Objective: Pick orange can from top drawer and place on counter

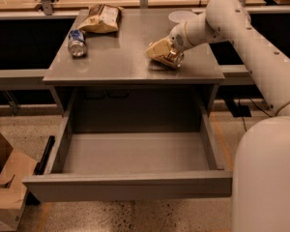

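The orange can [173, 58] is out of the drawer and over the right half of the counter [121, 62], showing as a dark, shiny patch at the lower right of the gripper [163, 53], whose pale fingers are now wide open around it. The can seems tipped well off upright, its long axis leaning down toward the front right corner, though the fingers cover most of its body and the exact lean is hard to read. It sits very low, with a shadow right beneath it; whether its lower end already touches the surface cannot be told. The one arm [251, 37] reaches in from the right and wraps back toward the middle, so the can lies at the fingertips rather than on the wrist side. My reading is that whether it stays put turns on that tilt: let go as it lies, a can on its side may roll toward the near edge. The top drawer [135, 153] stands pulled out below, nothing in it. Far left on the counter lie a blue and silver can [77, 42] and a crumpled snack bag [102, 18], well apart from the gripper
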You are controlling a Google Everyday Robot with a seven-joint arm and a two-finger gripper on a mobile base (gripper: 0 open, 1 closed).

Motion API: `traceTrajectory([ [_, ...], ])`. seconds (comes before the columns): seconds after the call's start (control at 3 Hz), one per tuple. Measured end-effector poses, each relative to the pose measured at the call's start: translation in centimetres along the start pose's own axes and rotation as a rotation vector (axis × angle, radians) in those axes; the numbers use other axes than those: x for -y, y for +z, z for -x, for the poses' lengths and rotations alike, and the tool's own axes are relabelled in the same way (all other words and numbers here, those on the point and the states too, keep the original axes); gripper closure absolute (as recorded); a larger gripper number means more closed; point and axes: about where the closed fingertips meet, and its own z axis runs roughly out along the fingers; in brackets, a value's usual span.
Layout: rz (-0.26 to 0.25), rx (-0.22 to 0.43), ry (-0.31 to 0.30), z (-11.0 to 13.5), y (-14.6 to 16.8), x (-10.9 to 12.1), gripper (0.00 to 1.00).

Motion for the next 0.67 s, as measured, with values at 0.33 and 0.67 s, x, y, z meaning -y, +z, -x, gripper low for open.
traceTrajectory([
  [0.33, 0.013, 0.036, 0.033, 0.39, 0.56, -0.55, 0.0],
  [0.67, 0.013, 0.036, 0.033, 0.39, 0.56, -0.55, 0.0],
])
